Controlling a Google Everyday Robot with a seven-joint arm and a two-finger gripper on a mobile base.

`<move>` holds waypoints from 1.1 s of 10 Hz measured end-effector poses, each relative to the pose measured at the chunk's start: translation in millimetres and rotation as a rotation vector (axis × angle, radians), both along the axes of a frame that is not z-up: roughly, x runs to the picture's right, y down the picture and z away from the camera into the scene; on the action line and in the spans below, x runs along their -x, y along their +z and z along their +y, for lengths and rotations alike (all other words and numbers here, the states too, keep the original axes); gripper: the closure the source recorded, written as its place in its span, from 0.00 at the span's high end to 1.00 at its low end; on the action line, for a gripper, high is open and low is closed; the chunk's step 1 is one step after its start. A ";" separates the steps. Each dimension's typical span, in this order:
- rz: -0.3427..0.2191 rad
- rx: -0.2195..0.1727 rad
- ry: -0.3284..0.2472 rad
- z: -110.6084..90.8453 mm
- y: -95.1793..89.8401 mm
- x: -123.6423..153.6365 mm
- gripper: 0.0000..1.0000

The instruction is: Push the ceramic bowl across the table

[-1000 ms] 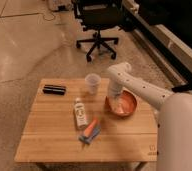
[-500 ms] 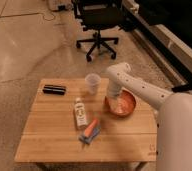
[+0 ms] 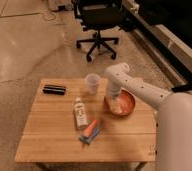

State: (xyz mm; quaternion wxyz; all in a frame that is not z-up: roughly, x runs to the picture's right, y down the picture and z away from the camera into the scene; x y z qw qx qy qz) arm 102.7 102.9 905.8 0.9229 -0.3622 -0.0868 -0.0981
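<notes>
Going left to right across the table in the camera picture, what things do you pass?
Black case → white bottle → plastic cup → gripper, at the left edge of the ceramic bowl.

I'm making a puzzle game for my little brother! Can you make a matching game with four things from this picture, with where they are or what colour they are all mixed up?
Things
1. ceramic bowl
2. plastic cup
3. black box
4. gripper

Clues
A. flat and dark, near the far corner of the table, on the picture's left
B. down at the bowl, on its side nearest the cup
C. glossy orange-red, wide and shallow
D. whitish and see-through, standing upright

Pairs: 1-C, 2-D, 3-A, 4-B
</notes>
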 end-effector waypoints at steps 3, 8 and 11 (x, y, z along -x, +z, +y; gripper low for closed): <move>-0.007 0.004 -0.004 1.9 0.3 3.6 0.65; -0.016 0.009 -0.009 3.7 1.2 7.9 0.65; -0.019 0.013 -0.011 5.1 1.7 9.4 0.65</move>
